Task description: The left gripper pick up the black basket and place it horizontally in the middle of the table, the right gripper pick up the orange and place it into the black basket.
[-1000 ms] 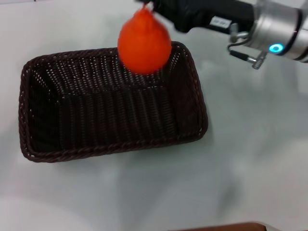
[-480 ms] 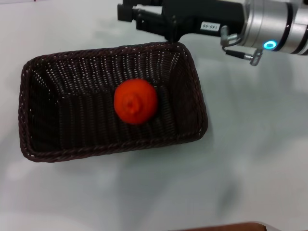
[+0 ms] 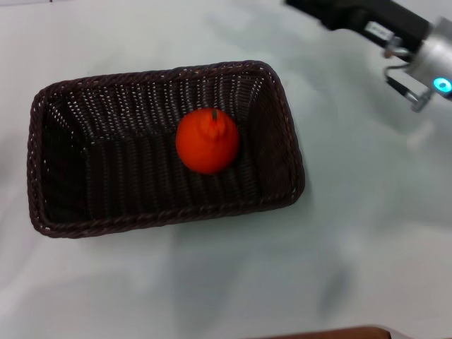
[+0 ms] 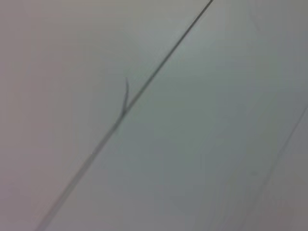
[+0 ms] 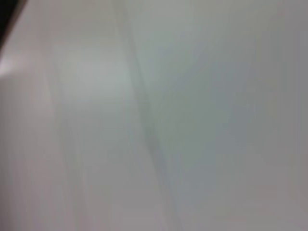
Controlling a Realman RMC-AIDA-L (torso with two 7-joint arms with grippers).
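Observation:
In the head view the black basket (image 3: 164, 146) lies lengthwise across the middle of the white table (image 3: 367, 226). The orange (image 3: 207, 140) rests inside it, right of the basket's centre, its bumpy top and short stem pointing up. My right gripper (image 3: 314, 8) is at the top right, up and away from the basket's far right corner and apart from the orange; its tip is cut off by the picture's edge. Its silver wrist with the blue light (image 3: 443, 84) is at the right edge. My left gripper is out of view.
A thin brown strip (image 3: 325, 333) shows at the table's near edge. Bare tabletop surrounds the basket on all sides. Both wrist views show only a pale surface, with a thin dark line (image 4: 126, 107) in the left one.
The orange left my right gripper and dropped into the basket, where it has settled with its stem up. The right gripper has pulled back to the upper right.

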